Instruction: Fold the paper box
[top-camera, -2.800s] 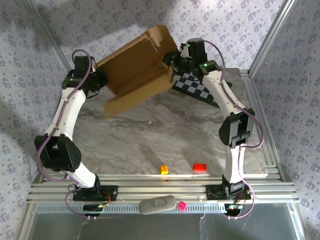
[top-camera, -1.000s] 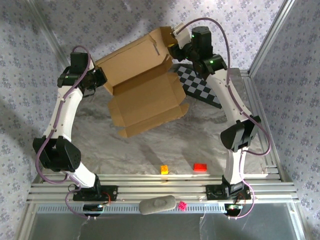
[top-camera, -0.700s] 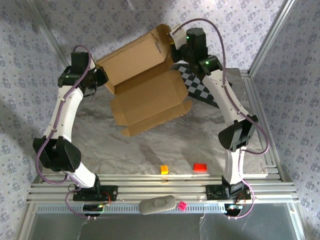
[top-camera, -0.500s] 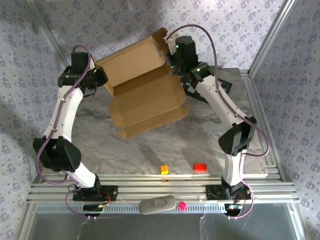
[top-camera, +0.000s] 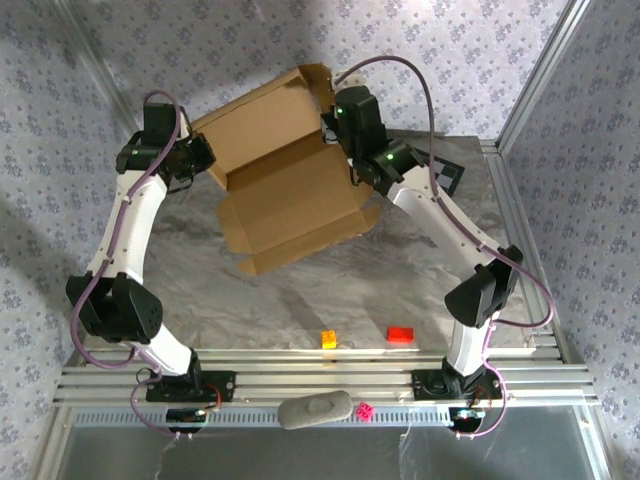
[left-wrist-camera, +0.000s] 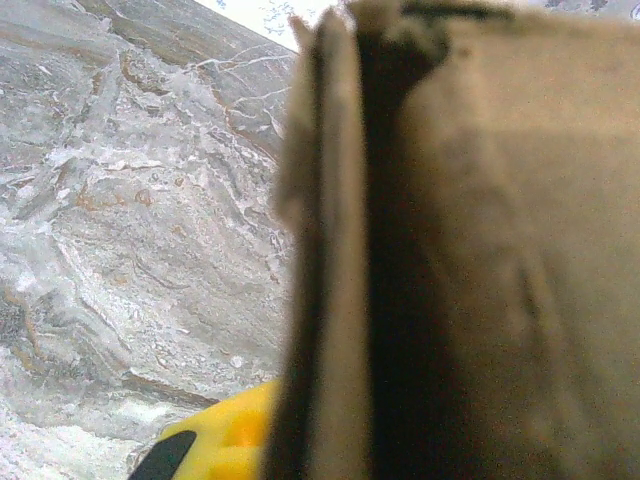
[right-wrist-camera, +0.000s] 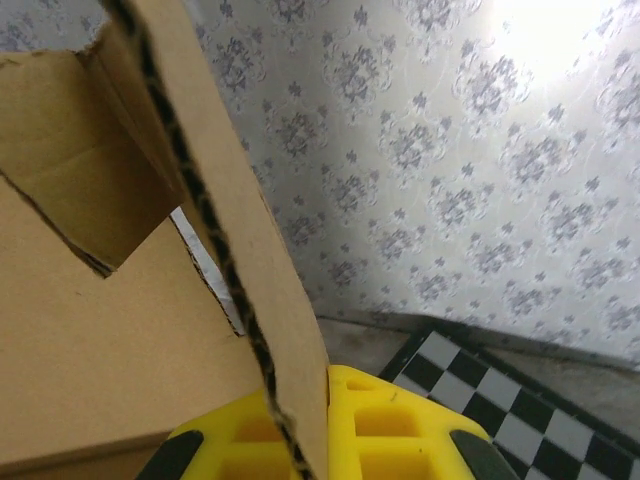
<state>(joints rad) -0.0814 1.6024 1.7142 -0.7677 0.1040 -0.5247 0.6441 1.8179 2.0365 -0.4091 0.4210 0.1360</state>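
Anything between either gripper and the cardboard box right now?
Nothing visible. The left gripper is clamped on the box's left edge, the right gripper on a wall at its far right corner. The checkered board lies off to the right, clear of both grips.

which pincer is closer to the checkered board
Right. The right pincer grips the paper box edge beside the checkered board; the left pincer holds the box's opposite side.
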